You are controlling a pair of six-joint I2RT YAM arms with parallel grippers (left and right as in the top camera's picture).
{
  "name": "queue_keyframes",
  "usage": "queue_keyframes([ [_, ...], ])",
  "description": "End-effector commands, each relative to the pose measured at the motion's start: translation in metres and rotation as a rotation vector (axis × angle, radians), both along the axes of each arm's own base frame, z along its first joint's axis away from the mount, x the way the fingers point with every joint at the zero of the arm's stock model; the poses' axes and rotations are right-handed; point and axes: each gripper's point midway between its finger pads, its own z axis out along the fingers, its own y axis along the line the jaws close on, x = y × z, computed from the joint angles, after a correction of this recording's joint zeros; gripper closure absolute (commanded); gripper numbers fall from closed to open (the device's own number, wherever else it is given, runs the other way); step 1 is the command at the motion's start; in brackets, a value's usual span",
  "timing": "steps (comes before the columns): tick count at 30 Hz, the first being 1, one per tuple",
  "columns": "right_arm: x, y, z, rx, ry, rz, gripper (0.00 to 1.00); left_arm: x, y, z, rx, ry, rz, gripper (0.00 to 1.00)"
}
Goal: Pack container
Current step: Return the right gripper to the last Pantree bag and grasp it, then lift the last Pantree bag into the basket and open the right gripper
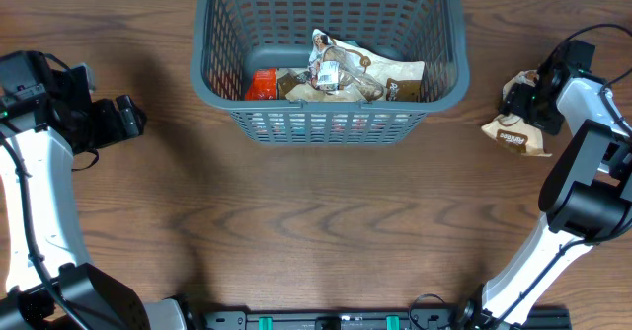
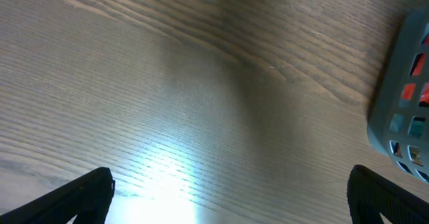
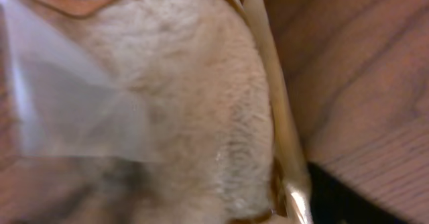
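At frame right, right jaws crowd the tan plastic snack packet (image 1: 513, 132), grip unclear; pinch squarely before lifting to the dark grey lattice plastic basket (image 1: 331, 123). Left jaws gape empty.

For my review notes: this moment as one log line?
left gripper: open, empty, over table | right gripper: at tan packet on table, grip unclear | container: several packets inside

White arm links (image 1: 44, 187), black joints (image 1: 590, 207)
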Motion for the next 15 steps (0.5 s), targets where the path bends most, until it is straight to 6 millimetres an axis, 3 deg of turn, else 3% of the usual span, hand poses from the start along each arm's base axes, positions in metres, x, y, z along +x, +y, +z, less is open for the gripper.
queue_keyframes([
  [1,-0.006,0.010,-0.023,0.053,0.037,0.007,0.93,0.000,-0.001,0.002,-0.005,-0.004,0.006,0.01],
  [2,-0.006,0.010,-0.023,0.055,0.037,0.007,0.99,0.000,-0.001,0.002,-0.005,-0.004,0.006,0.01],
  [6,-0.001,0.020,-0.018,0.103,0.011,0.026,0.99,0.000,-0.001,0.002,-0.005,-0.004,0.006,0.01],
  [9,0.011,0.026,0.007,0.137,-0.053,0.046,0.99,0.000,-0.001,0.002,-0.005,-0.004,0.006,0.01],
  [11,0.023,0.027,0.036,0.139,-0.118,0.061,0.99,0.000,-0.001,0.002,-0.005,-0.004,0.006,0.01],
  [15,0.043,0.024,0.125,0.080,-0.276,0.090,0.99,0.000,-0.001,0.002,-0.005,-0.004,0.005,0.01],
])
